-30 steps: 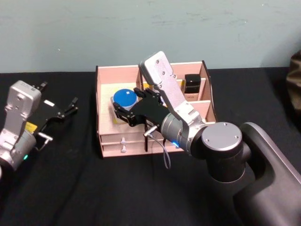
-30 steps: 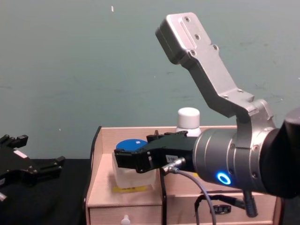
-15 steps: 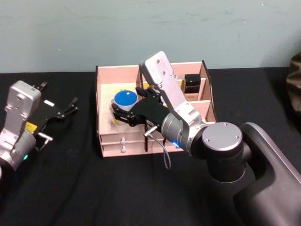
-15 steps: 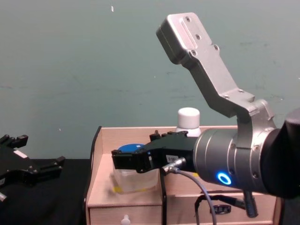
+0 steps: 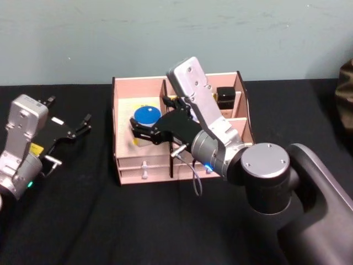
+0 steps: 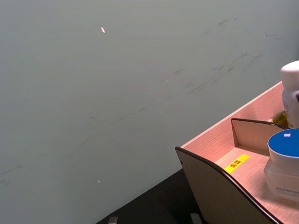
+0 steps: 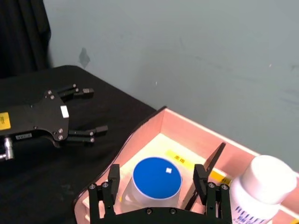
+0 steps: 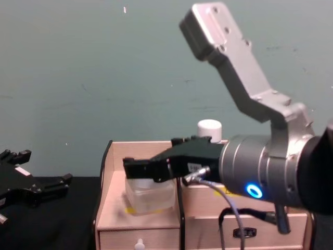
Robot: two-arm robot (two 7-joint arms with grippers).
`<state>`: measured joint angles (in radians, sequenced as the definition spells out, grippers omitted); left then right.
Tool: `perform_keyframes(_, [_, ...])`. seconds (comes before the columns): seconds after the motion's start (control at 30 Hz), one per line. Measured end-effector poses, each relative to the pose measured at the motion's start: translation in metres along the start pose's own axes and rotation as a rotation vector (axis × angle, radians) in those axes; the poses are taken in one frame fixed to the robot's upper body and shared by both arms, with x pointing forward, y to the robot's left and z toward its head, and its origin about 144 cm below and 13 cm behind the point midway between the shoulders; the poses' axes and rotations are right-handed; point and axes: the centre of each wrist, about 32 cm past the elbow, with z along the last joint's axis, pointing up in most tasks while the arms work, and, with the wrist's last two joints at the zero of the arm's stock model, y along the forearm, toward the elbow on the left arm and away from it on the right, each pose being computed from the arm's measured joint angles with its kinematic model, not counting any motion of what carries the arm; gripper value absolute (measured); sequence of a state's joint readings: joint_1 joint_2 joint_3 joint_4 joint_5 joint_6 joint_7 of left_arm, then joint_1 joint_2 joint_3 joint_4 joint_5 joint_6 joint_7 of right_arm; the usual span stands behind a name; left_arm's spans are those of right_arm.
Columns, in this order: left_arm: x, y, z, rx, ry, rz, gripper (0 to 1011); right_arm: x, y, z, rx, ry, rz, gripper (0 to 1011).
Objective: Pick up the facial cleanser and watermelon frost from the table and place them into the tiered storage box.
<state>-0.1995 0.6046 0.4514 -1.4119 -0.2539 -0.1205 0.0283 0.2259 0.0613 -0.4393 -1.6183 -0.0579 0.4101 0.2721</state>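
The tiered storage box (image 5: pixel 182 130) stood in the middle of the black table (image 5: pixel 83 221), with its drawers facing the robot. The right arm reached over it from the near right side, and the right gripper (image 7: pixel 158 184) was above the large left compartment. Its fingers (image 7: pixel 113 176) stood apart on the two sides of the watermelon frost (image 5: pixel 145 125), and in the right wrist view a small gap showed on each side, so the jaws looked open and not pressing the jar. The jar seemed to rest on the floor of this compartment, near the yellow label (image 6: pixel 236 163).

The facial cleanser (image 7: pixel 259 193) was already standing upright in the next compartment to the right, behind the divider, so I judge that both things were in the box.

The left gripper (image 5: pixel 69 131) was parked over the table, well apart on the left, with its fingers spread open.

The jar is probably of glass, so rather heavy for its size, stiff, smooth and breakable. If it must be gripped again, the flat sides of the body below the blue lid are the best place.
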Motion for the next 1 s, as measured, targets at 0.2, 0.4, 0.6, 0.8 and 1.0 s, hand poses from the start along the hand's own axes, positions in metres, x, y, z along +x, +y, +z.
perform_keyframes(0.2, [0.0,0.0,0.0,0.0,0.0,0.0,1001,-0.001,-0.014,0.006,0.064,-0.09,-0.043,1000])
perform_keyframes(0.4, [0.0,0.0,0.0,0.0,0.0,0.0,1001,0.0,-0.033,0.008,0.137,-0.181,-0.107,1000])
perform_keyframes(0.6, [0.0,0.0,0.0,0.0,0.0,0.0,1001,0.005,-0.051,0.008,0.195,-0.225,-0.183,1000])
perform_keyframes(0.8, [0.0,0.0,0.0,0.0,0.0,0.0,1001,0.022,-0.073,0.005,0.234,-0.239,-0.298,1000])
perform_keyframes(1.0, [0.0,0.0,0.0,0.0,0.0,0.0,1001,0.041,-0.089,-0.006,0.22,-0.227,-0.403,1000])
